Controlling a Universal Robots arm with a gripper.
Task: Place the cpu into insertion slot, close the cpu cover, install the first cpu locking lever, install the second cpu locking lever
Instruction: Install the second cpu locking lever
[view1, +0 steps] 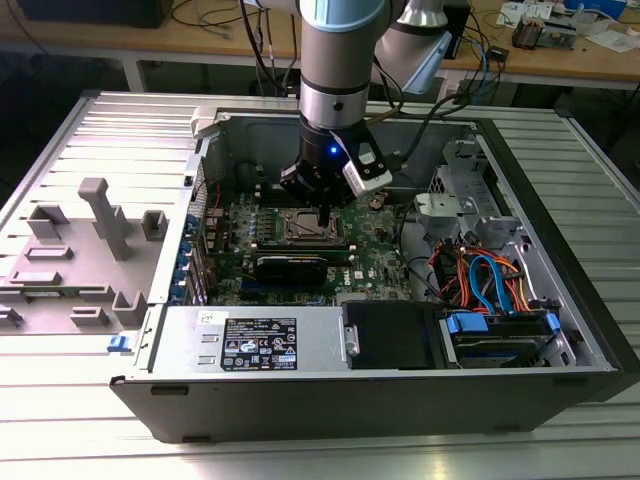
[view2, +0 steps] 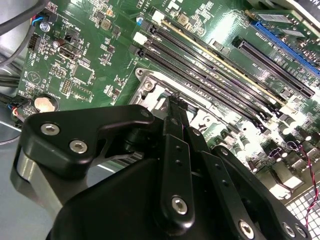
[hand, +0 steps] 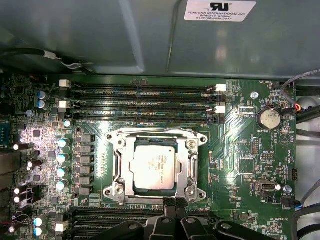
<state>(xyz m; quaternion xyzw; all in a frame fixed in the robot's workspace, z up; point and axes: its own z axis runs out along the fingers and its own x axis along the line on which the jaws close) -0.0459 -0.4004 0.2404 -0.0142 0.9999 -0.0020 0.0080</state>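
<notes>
Under the closed cpu cover, cpu (hand: 155, 168) inside insertion slot (hand: 192, 145)

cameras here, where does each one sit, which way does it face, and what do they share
Exterior view: off the arm, looking down into the open computer case; shows the arm and the gripper over the insertion slot.
First wrist view: on the arm, facing straight down at the cpu seated in the insertion slot, cpu cover lying around it; gripper tips at the edge.
Second wrist view: on the arm, slanting across the motherboard; gripper body close up.
Shared: both wrist views show the memory slots and the gripper.
</notes>
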